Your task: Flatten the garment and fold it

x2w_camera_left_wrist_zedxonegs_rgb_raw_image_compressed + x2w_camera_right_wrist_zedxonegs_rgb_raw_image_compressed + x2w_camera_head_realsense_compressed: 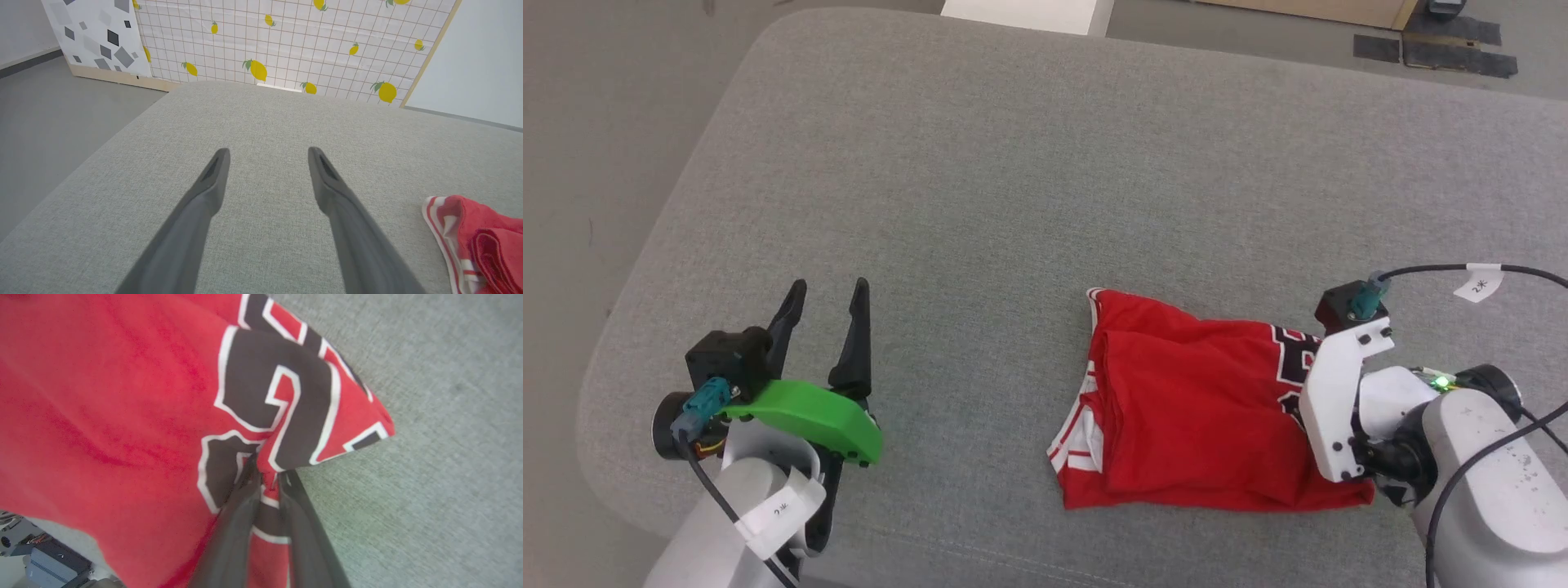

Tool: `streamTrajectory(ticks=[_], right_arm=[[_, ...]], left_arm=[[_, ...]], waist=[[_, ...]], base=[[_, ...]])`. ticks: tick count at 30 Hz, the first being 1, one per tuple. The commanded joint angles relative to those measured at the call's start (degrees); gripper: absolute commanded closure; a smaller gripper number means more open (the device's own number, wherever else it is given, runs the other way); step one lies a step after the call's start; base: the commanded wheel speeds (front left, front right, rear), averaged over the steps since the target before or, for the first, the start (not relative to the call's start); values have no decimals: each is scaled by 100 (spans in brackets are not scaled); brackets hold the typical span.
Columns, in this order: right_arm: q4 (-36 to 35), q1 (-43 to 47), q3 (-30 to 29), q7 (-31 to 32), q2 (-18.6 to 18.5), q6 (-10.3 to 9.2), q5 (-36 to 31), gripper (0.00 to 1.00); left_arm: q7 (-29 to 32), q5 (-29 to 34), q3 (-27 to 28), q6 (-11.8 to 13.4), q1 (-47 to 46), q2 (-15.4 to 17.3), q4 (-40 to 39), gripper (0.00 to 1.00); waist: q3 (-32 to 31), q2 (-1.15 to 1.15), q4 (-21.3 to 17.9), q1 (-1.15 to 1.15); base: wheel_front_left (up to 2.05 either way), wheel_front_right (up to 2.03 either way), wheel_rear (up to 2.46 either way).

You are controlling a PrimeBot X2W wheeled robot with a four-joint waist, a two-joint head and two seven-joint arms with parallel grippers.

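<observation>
Right gripper (267, 473) on garment (122, 396) edge

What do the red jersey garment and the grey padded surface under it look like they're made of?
Red jersey garment: thin, soft knit fabric, matte, probably polyester or cotton; it creases and drapes in loose folds.
Grey padded surface: woven upholstery cloth, matte, likely over foam; fine weave texture, rounded edges.

The garment (486, 245) runs off-frame (left wrist view) — lettering (253, 375) partly hidden.
</observation>
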Motion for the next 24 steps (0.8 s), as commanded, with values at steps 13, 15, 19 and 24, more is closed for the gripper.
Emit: streamTrajectory(ticks=[13,15,19,24], right_arm=[[-440,10,408,-284,-421,-9,399,100],[-598,-46,518,-204,-595,-9,505,100],[-880,-237,637,-18,-1016,-9,657,100],[-1049,-520,656,79,-1478,-9,776,100]], left_arm=[[-81,-46,71,-74,73,-32,148,0],[-84,-58,91,-62,149,-12,119,0],[-88,-90,125,-24,249,-12,18,0],[-79,-74,131,0,189,0,-97,0]], waist=[[-517,0,-362,0],[-577,0,-552,0],[-525,0,-1067,0],[-290,0,-1834,0]], base=[[0,0,0],[0,0,0],[0,0,0],[0,0,0]])
